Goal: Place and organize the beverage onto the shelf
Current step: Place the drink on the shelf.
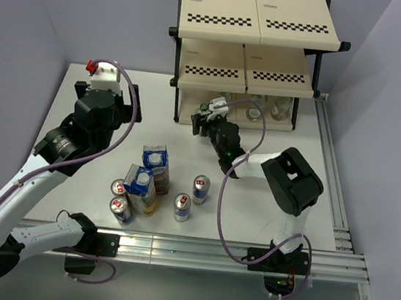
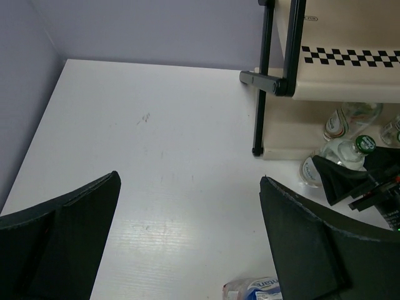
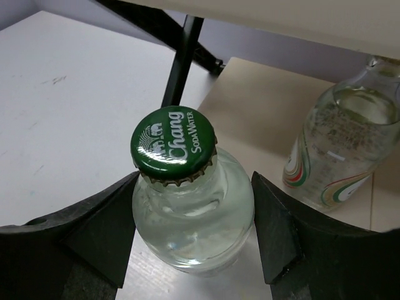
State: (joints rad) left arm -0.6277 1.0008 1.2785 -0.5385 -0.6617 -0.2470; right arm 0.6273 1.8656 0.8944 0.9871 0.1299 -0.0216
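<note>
Desk [image 1: 154,107] carries the shelf [image 1: 258,21] at its far side. Two cartons [image 1: 156,163] & four cans [image 1: 201,188] stand mid-desk, not shelved yet. My L tool [image 2: 189,178] is spread wide, empty, over bare desk. My R tool [image 3: 195,187] pinches a green-capped bottle [image 3: 187,219] upright at the btm tier's front-left edge. That's prob. so it goes in beside the other bottles [image 3: 340,144] w/o tipping.

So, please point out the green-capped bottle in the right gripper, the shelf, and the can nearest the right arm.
green-capped bottle [image 3: 190,215]: right wrist view, on its clear body below the cap.
shelf [image 1: 293,5]: top external view, on the bare top board.
nearest can [image 1: 201,185]: top external view, on its lid.
</note>
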